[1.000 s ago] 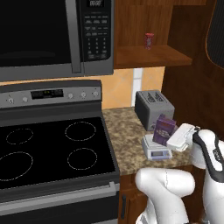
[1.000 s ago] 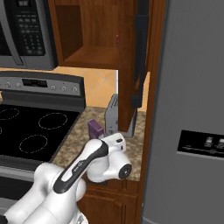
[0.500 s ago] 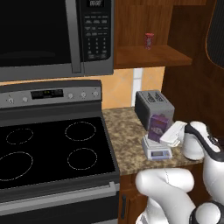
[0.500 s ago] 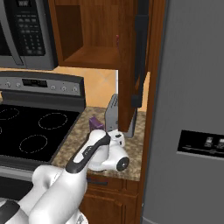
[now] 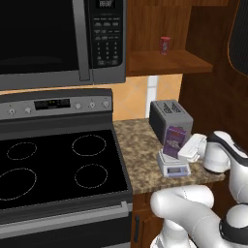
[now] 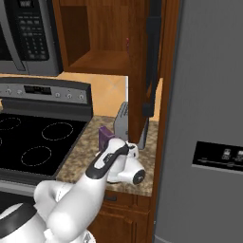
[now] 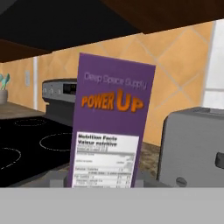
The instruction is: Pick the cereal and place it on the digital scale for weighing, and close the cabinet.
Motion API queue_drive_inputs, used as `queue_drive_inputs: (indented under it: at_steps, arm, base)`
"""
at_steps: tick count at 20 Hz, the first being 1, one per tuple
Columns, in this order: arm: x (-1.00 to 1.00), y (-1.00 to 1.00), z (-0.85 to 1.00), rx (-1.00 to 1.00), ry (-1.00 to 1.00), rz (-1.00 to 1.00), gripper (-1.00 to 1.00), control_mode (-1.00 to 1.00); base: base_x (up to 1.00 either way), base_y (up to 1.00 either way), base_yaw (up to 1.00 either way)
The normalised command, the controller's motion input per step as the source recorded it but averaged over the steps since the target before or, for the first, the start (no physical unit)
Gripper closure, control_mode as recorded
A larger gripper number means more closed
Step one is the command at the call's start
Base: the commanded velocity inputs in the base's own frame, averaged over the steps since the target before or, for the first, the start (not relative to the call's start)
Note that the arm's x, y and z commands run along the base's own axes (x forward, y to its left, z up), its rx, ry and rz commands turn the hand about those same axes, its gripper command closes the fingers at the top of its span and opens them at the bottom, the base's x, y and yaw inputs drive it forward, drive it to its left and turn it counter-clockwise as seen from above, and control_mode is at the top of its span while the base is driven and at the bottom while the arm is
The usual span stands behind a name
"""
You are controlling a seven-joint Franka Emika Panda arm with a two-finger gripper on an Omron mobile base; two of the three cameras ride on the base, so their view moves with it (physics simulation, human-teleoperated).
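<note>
Pincer point(image 5: 183, 148) sat clenched at the right edge of the cereal point(image 5: 174, 139). It looked to be gripping the box, though its fingertips were hidden behind the white hand. Over the last second it had moved the box slightly to the left and straightened it upright on the digital scale point(image 5: 173, 167). The box now stood upright on the flat platform, just in front of the toaster point(image 5: 169, 117), at the right end of the speckled bench point(image 5: 138, 152).

By my reading the weighing half of the job was all but done. What remained there was to let go and back the hand away without tipping the narrow box.

The cabinet point(image 5: 167, 61) was open above. Its shelf held a small red can point(image 5: 165, 44), and its dark-panelled door point(image 6: 153, 57) stood swung out edge-on beside the refrigerator point(image 6: 209, 118). Closing it was not yet begun.

From the hand view the box's point(image 7: 111, 131) purple face read "Deep Space Supply" in pale letters, then "POWER UP" in bold orange. Below was a white panel headed "Nutrition Facts" and "Valeur nutritive". The finer lines under that were too small to read. The scale's display strip showed no figure that could be made out. To the left, the microwave's point(image 5: 58, 38) keypad and the stove's point(image 5: 58, 164) control panel carried markings too blurred to tell.
</note>
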Motion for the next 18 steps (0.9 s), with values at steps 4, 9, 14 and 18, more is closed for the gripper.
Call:
queue_drive_inputs:
  at_steps: [4,9,14,18]
  arm:
    - [-0.07,0.33,-0.14,-0.05,-0.07,0.00,1.00,-1.00]
    - [0.00,0.51,-0.01,-0.09,-0.03,0.00,-1.00,-1.00]
    - [-0.14,-0.10,0.00,0.02,0.00,-0.05,-1.00,-1.00]
    - [-0.14,-0.28,0.00,0.05,-0.01,-0.06,-1.00,-1.00]
  base:
    - [0.00,0.00,0.00]
    - [0.00,0.00,0.00]
    - [0.00,0.00,0.00]
    - [0.00,0.00,0.00]
